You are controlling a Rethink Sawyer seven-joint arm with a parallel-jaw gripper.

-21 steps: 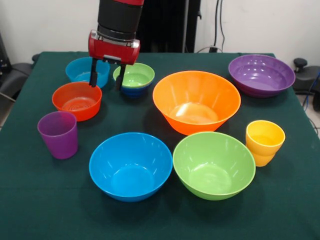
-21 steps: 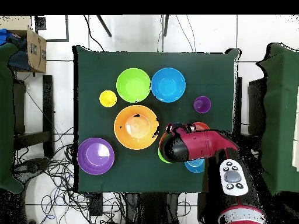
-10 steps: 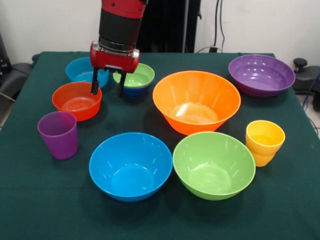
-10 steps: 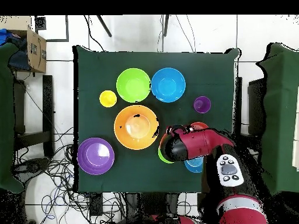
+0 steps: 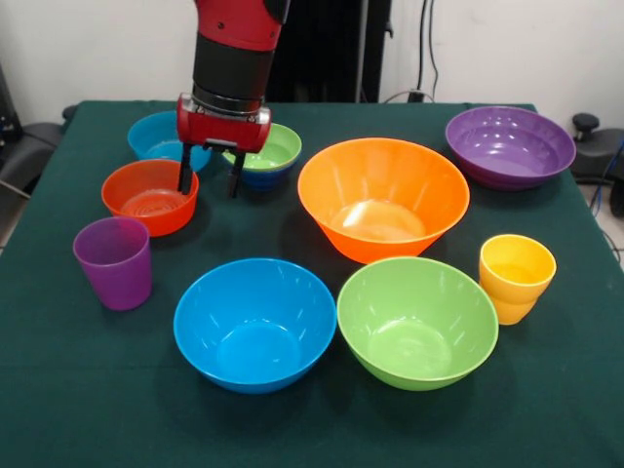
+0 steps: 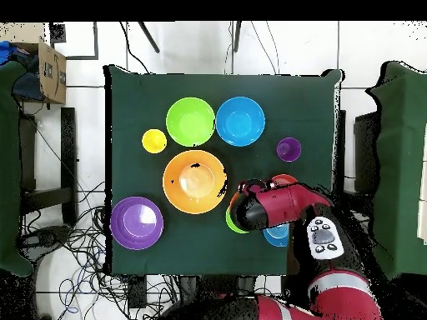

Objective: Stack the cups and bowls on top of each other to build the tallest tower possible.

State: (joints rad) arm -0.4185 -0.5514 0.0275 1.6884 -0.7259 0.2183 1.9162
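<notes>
From left to right, the small glossy red-orange plastic bowl (image 5: 150, 196) sits on the counter (image 5: 292, 429) just left of the spread, empty fingers (image 5: 183, 178) of the gripper (image 5: 209, 178); the small green bowl nested in a dark blue one (image 5: 263, 153) is just right. The gripper has come slightly lower and nearer than a second ago.

Dark green tablecloth (image 5: 88, 390); cardboard box (image 6: 50, 71) and tangled cables (image 6: 92, 237) on tiled floor (image 6: 200, 50).
</notes>
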